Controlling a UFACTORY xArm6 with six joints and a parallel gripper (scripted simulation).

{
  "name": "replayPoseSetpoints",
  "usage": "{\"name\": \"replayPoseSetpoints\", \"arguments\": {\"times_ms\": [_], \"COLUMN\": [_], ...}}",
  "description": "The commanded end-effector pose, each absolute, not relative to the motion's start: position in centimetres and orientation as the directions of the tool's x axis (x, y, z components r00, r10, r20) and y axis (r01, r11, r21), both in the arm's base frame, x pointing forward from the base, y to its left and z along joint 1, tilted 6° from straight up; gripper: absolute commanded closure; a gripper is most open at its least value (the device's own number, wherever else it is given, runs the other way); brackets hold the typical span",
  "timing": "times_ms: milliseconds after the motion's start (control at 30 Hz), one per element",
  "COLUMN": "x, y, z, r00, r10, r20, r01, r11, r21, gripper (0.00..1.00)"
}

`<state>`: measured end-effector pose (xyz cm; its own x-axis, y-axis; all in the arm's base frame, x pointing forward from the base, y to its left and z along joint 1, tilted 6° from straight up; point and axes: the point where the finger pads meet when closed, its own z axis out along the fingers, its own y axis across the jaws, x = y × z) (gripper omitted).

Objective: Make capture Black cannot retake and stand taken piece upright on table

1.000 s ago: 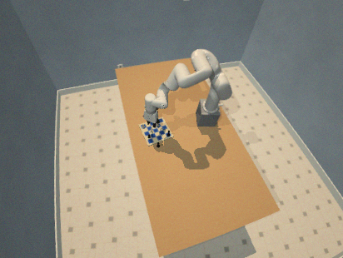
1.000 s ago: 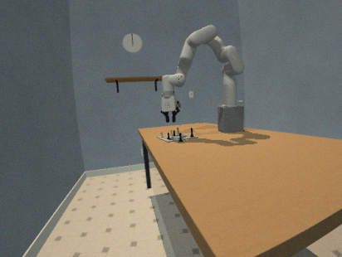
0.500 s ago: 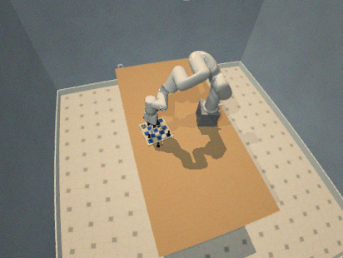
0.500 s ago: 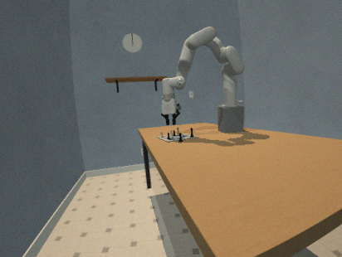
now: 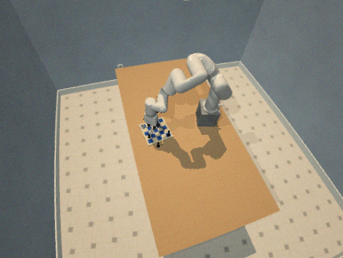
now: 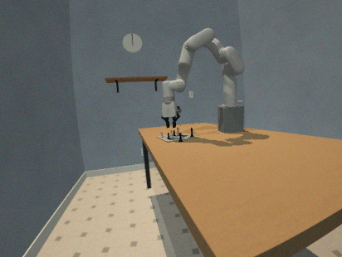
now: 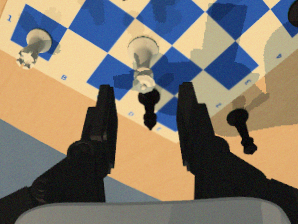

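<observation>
The small blue and cream chessboard (image 5: 156, 133) lies near the table's left edge; it also shows in the exterior view (image 6: 176, 137). In the wrist view my gripper (image 7: 146, 101) hovers above the board's near edge, fingers partly open with nothing between them. Below the gap stand a tall white piece (image 7: 143, 63) and, just in front of it, a black piece (image 7: 149, 106) on an edge square. A second black piece (image 7: 241, 128) stands upright on the table just off the board.
The arm's grey base block (image 5: 206, 114) stands on the table behind and to the right of the board. The table's left edge (image 7: 40, 143) runs close to the board, with the floor beyond it. A wall shelf (image 6: 135, 80) hangs behind the arm.
</observation>
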<state>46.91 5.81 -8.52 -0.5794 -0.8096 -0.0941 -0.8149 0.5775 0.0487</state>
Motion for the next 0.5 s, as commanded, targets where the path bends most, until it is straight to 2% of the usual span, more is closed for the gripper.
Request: {"name": "replayPoseSetpoints", "arguments": {"times_ms": [0, 467], "x": [47.1, 47.11], "y": [5.86, 5.89], "z": [-8.84, -9.21], "r00": [-0.579, -0.579], "r10": [-0.809, -0.809], "r20": [-0.097, -0.097], "r01": [-0.815, -0.815], "r11": [0.578, 0.578], "r21": [0.046, 0.046], "gripper": [0.58, 0.58]}}
